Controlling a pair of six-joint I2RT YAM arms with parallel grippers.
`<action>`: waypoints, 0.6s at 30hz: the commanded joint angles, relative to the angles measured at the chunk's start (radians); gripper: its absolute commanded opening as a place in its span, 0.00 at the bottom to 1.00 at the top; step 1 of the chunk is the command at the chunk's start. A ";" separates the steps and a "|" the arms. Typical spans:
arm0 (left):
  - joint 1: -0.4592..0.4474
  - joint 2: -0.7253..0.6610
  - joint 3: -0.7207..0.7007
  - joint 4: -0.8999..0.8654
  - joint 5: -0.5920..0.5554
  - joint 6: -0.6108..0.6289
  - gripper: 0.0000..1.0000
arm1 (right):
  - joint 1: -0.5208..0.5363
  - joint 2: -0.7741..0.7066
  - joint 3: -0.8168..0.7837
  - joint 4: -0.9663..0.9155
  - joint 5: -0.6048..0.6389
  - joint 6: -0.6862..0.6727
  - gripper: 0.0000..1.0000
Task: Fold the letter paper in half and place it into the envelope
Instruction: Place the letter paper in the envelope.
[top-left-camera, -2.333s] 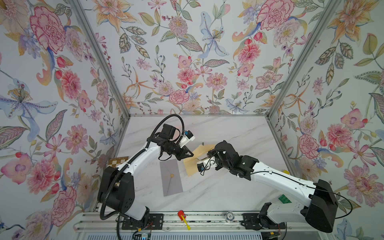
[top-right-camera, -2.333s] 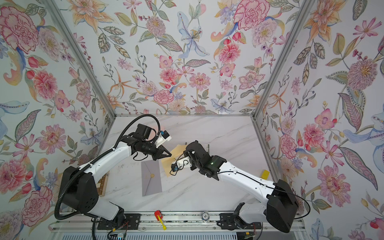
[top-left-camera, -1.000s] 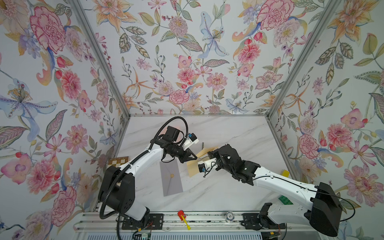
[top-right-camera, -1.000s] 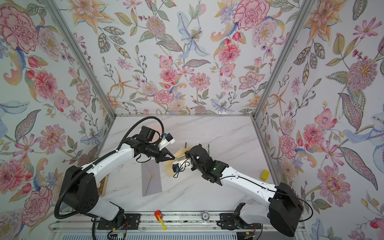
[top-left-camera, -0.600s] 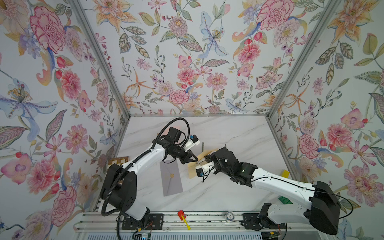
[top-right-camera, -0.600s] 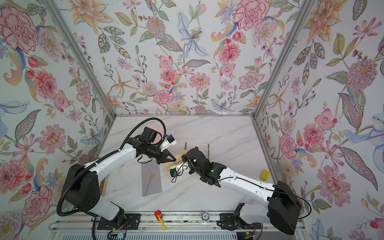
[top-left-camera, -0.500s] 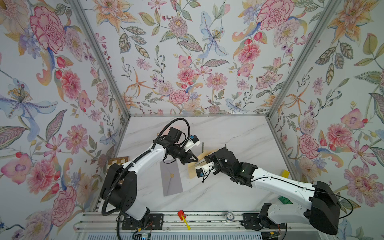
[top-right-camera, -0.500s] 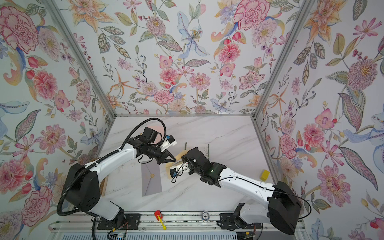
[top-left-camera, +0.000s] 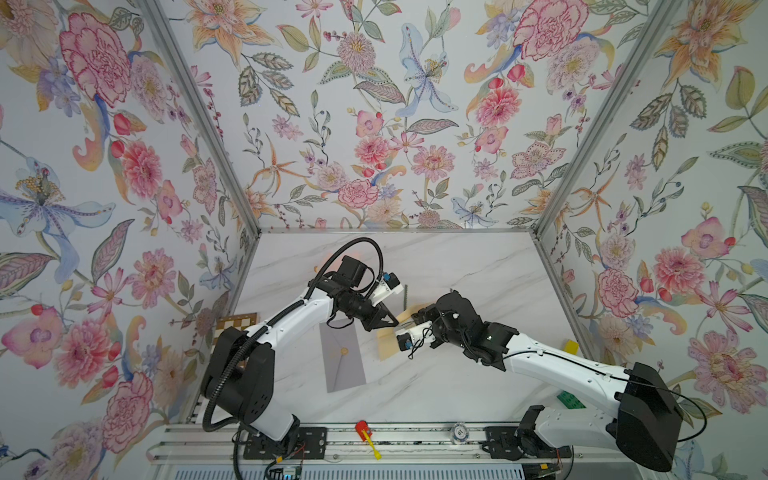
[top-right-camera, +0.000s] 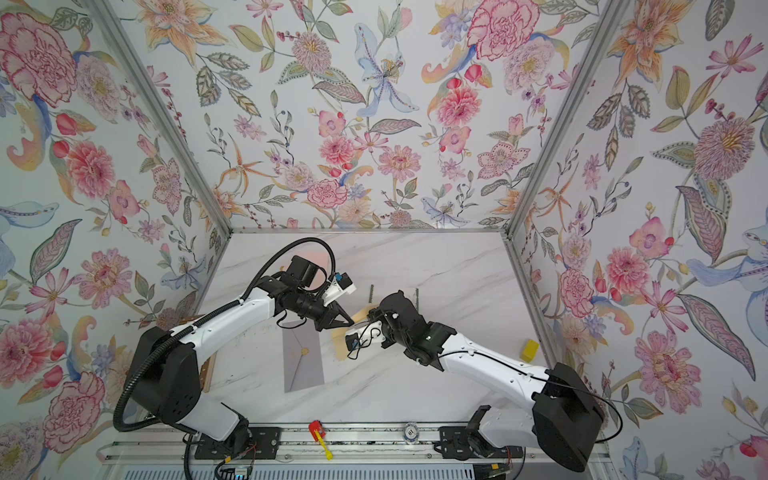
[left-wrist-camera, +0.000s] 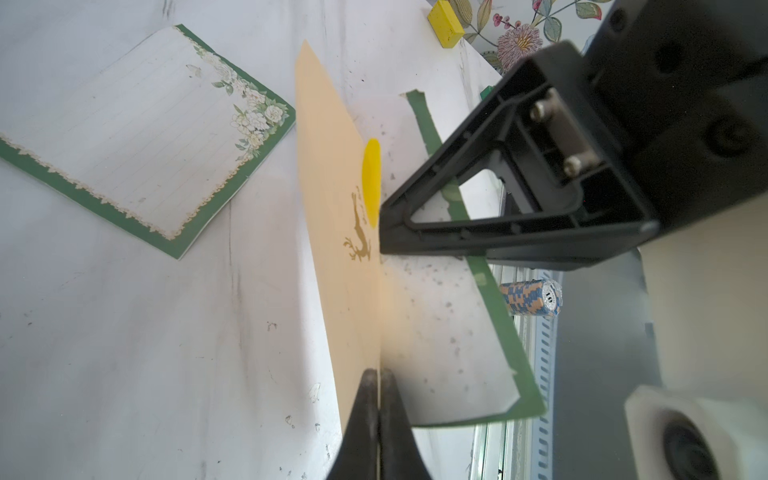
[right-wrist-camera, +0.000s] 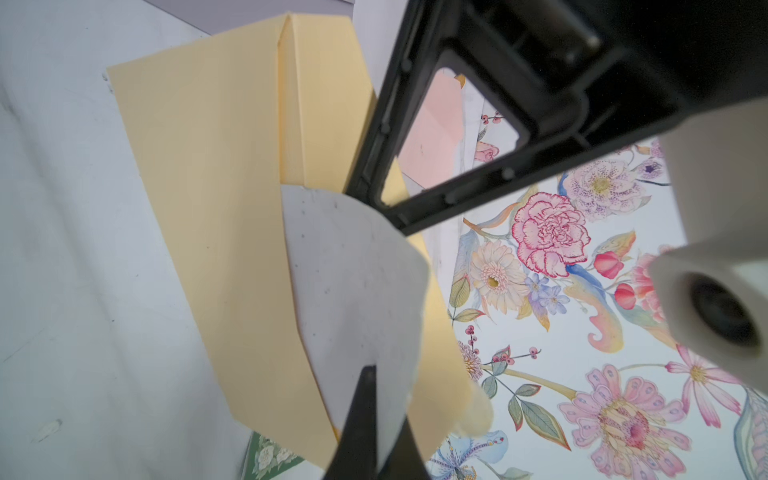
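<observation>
The yellow envelope (top-left-camera: 387, 348) (top-right-camera: 341, 350) lies mid-table with its flap (left-wrist-camera: 338, 232) raised. My left gripper (left-wrist-camera: 379, 376) (top-left-camera: 394, 323) is shut on the flap's edge and holds the mouth open. The folded letter paper (right-wrist-camera: 357, 291) (left-wrist-camera: 436, 316), white with a green border, sits partly inside the envelope pocket (right-wrist-camera: 208, 187). My right gripper (right-wrist-camera: 376, 386) (top-left-camera: 415, 319) is shut on the paper's outer end, right beside the left gripper. In the left wrist view one of the right gripper's fingers (left-wrist-camera: 498, 241) crosses just above the paper.
A grey envelope (top-left-camera: 343, 361) lies left of the yellow one. Another lined letter sheet (left-wrist-camera: 137, 137) lies flat behind. A pink envelope (right-wrist-camera: 432, 133) is farther back. A yellow block (top-right-camera: 530, 350), a green block (top-left-camera: 570, 401) and a chip roll (left-wrist-camera: 532, 299) sit near the right and front edges.
The right gripper has moved slightly right and toward the front with the folded paper, and the paper has gone further into the envelope. The left gripper has shifted slightly right with the flap in its grip.
</observation>
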 joint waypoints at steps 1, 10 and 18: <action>-0.015 -0.003 -0.002 -0.034 0.038 0.029 0.00 | -0.006 -0.011 -0.015 0.004 -0.015 0.019 0.00; -0.016 -0.071 -0.007 -0.026 0.024 0.013 0.00 | -0.053 0.017 0.057 -0.192 -0.097 0.098 0.00; -0.022 -0.074 -0.013 -0.012 0.020 0.008 0.00 | -0.056 0.049 0.077 -0.200 -0.189 0.166 0.00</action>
